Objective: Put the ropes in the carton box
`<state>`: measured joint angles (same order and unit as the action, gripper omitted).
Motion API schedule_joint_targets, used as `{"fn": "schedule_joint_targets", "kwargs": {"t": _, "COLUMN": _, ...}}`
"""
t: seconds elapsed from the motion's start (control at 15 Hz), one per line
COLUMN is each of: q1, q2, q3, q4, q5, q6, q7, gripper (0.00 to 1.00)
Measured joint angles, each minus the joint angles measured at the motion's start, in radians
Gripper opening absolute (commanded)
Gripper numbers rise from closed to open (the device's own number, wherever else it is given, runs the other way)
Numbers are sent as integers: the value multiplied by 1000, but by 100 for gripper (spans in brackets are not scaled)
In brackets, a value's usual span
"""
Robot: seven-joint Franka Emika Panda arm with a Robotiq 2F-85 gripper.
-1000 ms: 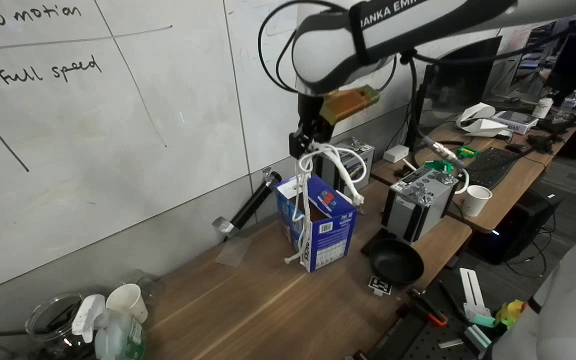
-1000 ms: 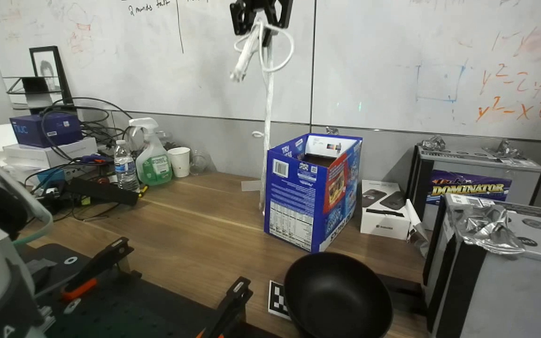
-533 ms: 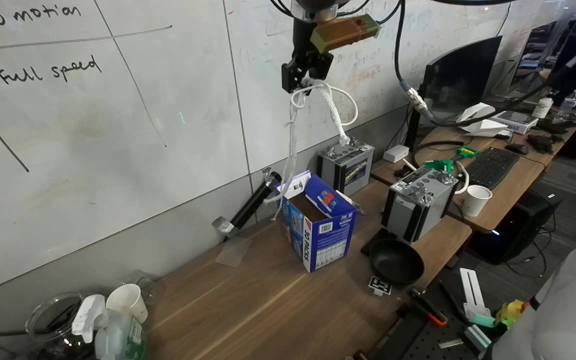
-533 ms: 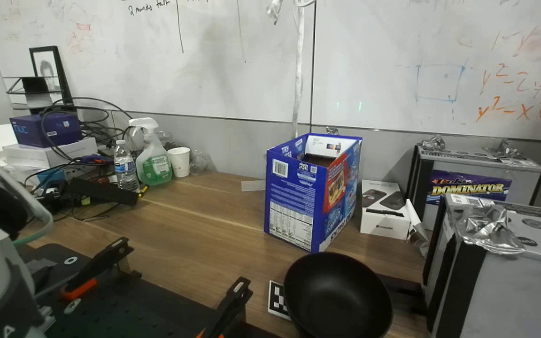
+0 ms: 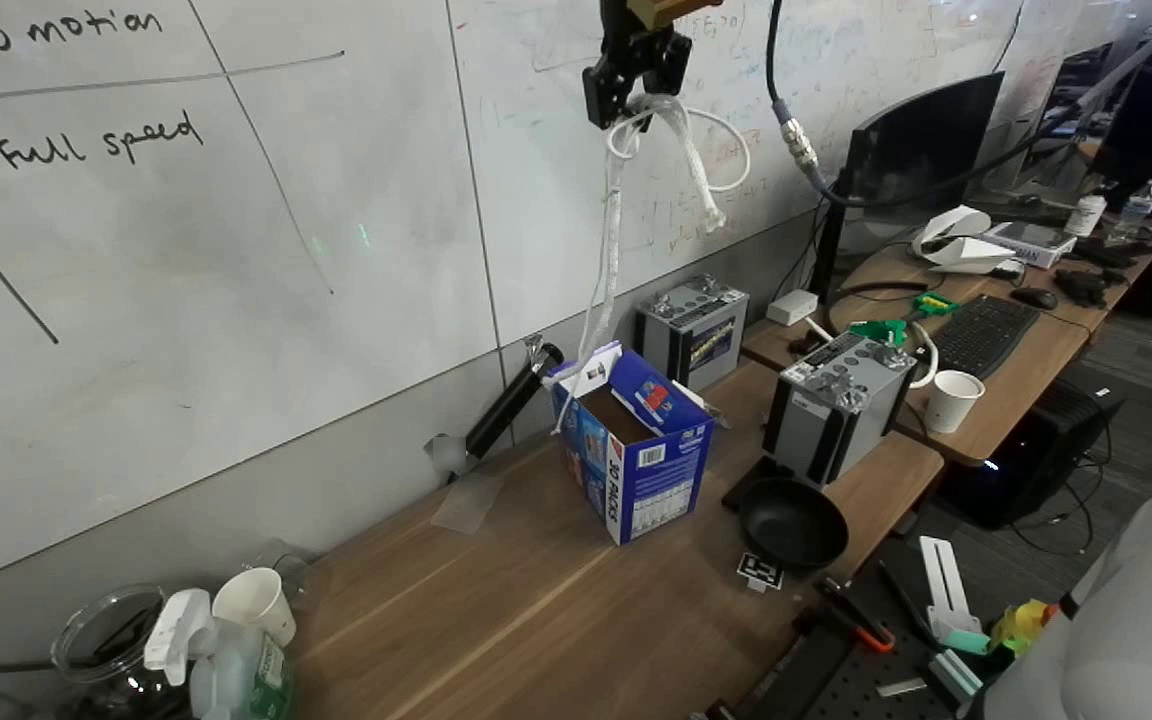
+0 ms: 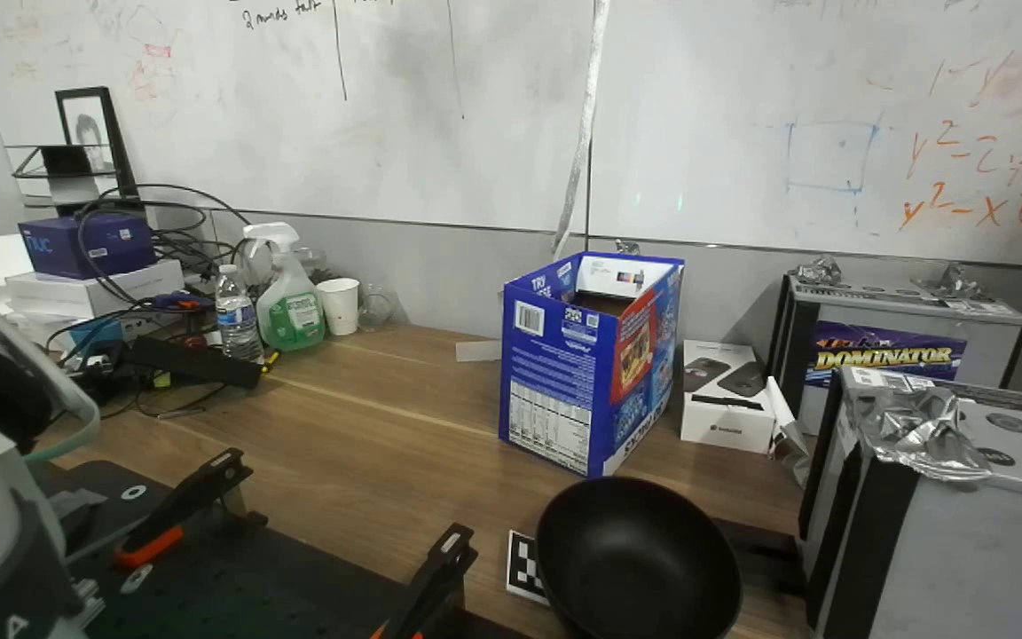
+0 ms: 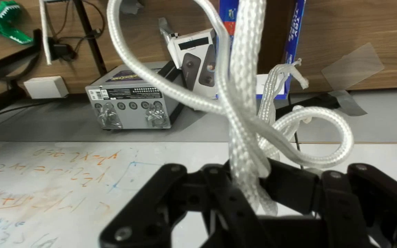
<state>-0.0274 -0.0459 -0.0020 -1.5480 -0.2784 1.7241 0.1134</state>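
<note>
White braided ropes (image 5: 611,230) hang in a bundle from my gripper (image 5: 631,108), high above the table. They also show in an exterior view (image 6: 584,133) and in the wrist view (image 7: 248,51), with loops and a short loose end. The gripper (image 7: 248,179) is shut on the ropes. The carton box (image 5: 658,475) is blue and stands upright, open at the top; it also shows in an exterior view (image 6: 555,382) and in the wrist view (image 7: 293,38). The ropes' lower ends hang by its wall-side corner, outside the opening. I cannot tell if they touch it.
A black pan (image 5: 793,522) stands beside the box. Grey devices (image 5: 691,330) and a white phone box (image 6: 728,404) stand on its far side. A black tube (image 5: 511,405) leans by the whiteboard (image 5: 236,250). A spray bottle (image 6: 291,297) stands near the wall.
My gripper has risen with the ropes and left an exterior view. The ropes' lower ends have lifted from low beside the box to near its wall-side top corner. The box has not moved.
</note>
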Motion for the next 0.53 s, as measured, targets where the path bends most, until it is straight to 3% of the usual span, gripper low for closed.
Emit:
{"fn": "schedule_joint_targets", "kwargs": {"t": 0.2, "q1": 0, "q2": 23, "q3": 0, "q4": 87, "q5": -38, "q6": -75, "q7": 1, "gripper": 5}}
{"fn": "schedule_joint_targets", "kwargs": {"t": 0.53, "q1": 0, "q2": 77, "q3": -5, "q4": 165, "q5": -124, "q6": -102, "q7": 20, "gripper": 4}}
